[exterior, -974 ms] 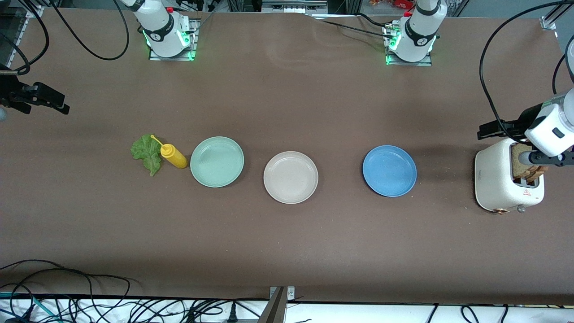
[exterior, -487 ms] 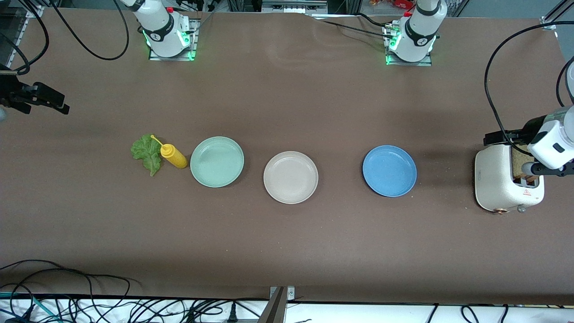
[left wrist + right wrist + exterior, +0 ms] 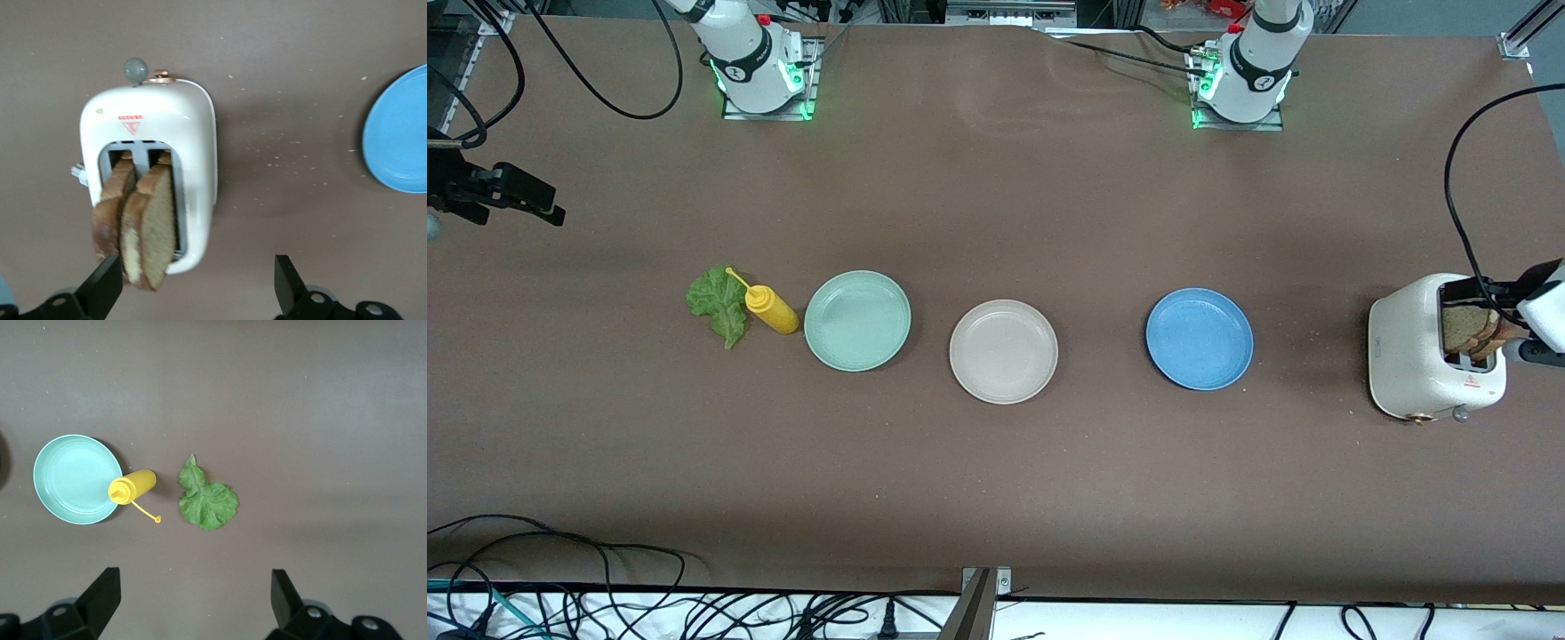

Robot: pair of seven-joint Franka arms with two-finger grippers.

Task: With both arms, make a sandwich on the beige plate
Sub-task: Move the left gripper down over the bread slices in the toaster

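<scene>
- Nothing's on the beige plate [image 3: 1003, 351] yet. It sits bare mid-frame in the front view, between the mint plate [image 3: 857, 320] and the blue plate [image 3: 1199, 338], so I'd say we're at the very first step: going for ingredients.
- Both bread slices [image 3: 137, 230] are standing up out of the white toaster [image 3: 1414, 356] at the right edge of the front view. In the left wrist view they lean against each other, sticking well out of the slots.
- The left gripper [image 3: 199, 288] hangs over the toaster with its fingers spread wide and nothing in them; one finger [image 3: 101, 287] is just beside the bread, not touching as far as I can tell.
- The lettuce leaf [image 3: 719, 305] lies flat at the left of the front view, right beside the yellow squeeze bottle [image 3: 770, 308].
- The right gripper [image 3: 190, 603] is up over the table near the leaf, jaws wide apart, empty, looks like it's waiting.
- Next move, my guess: left arm lines its fingers up either side of one slice, pinches it without grabbing both, and lifts straight up so it clears the slot.
</scene>
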